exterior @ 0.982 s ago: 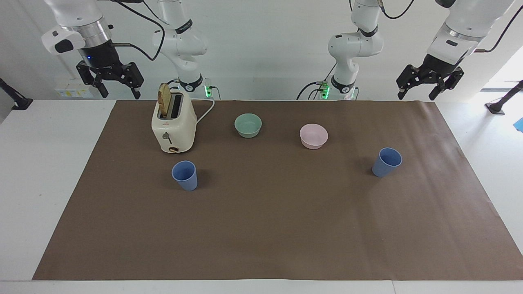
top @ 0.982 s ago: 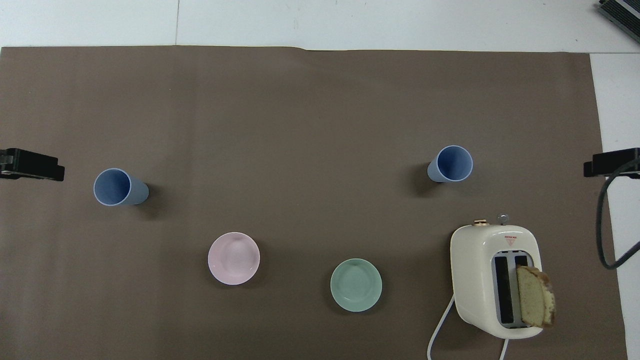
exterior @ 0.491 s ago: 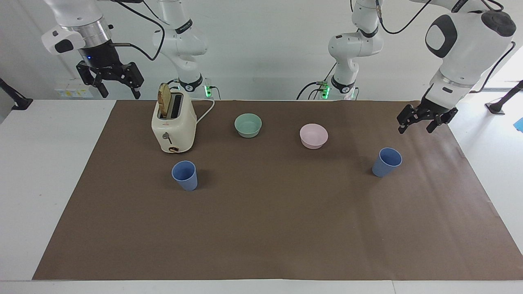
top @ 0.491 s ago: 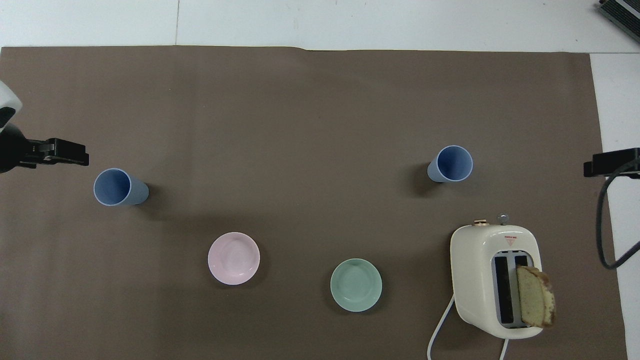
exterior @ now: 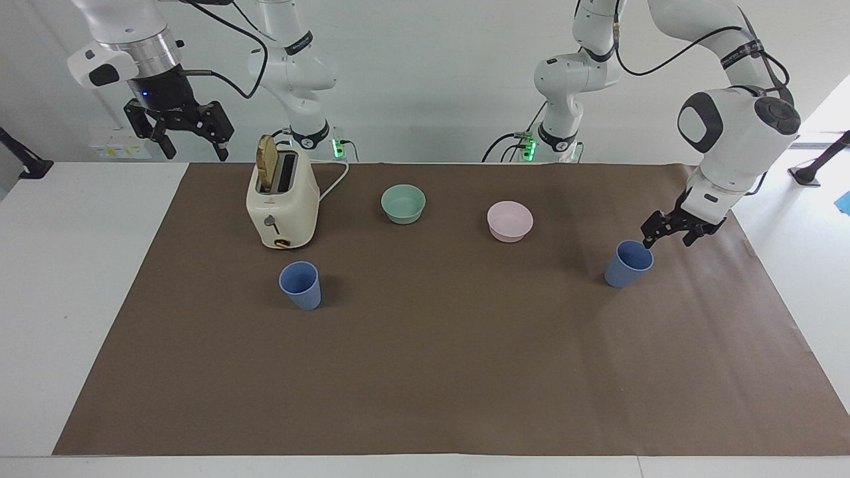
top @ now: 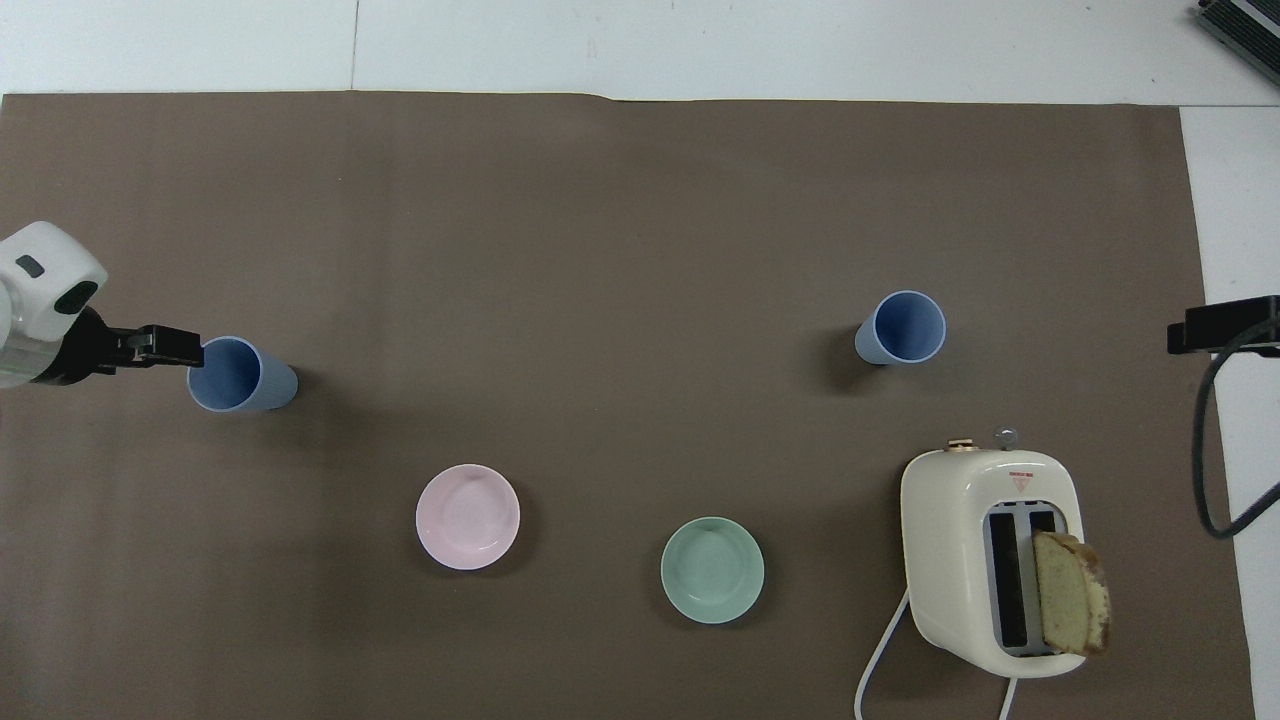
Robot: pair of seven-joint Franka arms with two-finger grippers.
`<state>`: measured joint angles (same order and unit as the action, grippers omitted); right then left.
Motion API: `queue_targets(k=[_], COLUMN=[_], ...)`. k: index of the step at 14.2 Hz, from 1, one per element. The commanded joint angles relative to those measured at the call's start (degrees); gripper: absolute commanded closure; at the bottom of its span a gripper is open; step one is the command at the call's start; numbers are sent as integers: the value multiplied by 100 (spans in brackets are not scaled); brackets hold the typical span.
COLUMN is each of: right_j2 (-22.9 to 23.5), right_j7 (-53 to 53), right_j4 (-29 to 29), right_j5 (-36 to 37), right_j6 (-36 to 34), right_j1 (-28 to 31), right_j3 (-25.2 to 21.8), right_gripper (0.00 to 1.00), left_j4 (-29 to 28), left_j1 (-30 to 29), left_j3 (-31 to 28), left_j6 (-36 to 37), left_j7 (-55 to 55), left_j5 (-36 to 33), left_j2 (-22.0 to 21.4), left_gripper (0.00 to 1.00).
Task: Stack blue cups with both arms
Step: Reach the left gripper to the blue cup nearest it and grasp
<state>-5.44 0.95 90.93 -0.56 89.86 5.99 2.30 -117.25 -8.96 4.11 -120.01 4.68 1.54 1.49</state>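
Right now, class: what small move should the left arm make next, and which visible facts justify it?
Probably lower the left gripper a little further so its open fingers straddle the rim of the blue cup at the left arm's end. The gripper is just beside that rim, not yet gripping, and the cup stands upright. The right gripper waits, raised near the toaster.

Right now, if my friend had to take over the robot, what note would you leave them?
Left hand: open, low beside the rim of the cup at the left arm's end, not gripping it.
Right hand: open, waiting up high near the toaster.
Other cup: upright on the mat, just farther from the robots than the toaster.
Done: nothing is picked up or stacked.
Left: grab the cup by the left hand, take the other cup with the right hand, and put one inside the other.
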Motion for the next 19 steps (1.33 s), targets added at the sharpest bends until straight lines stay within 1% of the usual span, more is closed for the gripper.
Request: queue_targets(k=[1,4,7,8,11,12,15,18,19], right_j2=[-54,-54,-54,-54,-54,-54,-54,-54,-54], right_j7=[-34,-34,-34,-34,-34,-34,-34,-34,-34], right_j4=[39,39,39,39,39,39,39,39,39], right_j5=[-58,-58,-58,-58,-58,-58,-58,-58,-58], right_j6=[-47,-47,-47,-56,-47,-47,-56,-56,-56], right_j1=[7,7,7,7,7,7,7,7,7], right_j3=[-19,-19,-19,-19,-19,-19,-19,-19,-19], right_gripper=[0,0,0,0,0,0,0,0,0], left_j4=[-570,-650,-659,-650,-580,-563,-396,104,358], left_j1=[-62,-44,-62,-62,-61,-62,-35,-9,43], left_j3=[46,46,46,46,46,46,46,46,63], left_j6=[-487,-506,-838,-909,-901,-892,-866,-656,-507], left_j7=[94,94,94,86,86,112,86,42,7], left_j5=[39,39,39,39,214,250,259,531,558], left_j2=[-114,-88,140,202,229,238,299,387,387], left_gripper=[0,0,0,14,87,100,100,100,100])
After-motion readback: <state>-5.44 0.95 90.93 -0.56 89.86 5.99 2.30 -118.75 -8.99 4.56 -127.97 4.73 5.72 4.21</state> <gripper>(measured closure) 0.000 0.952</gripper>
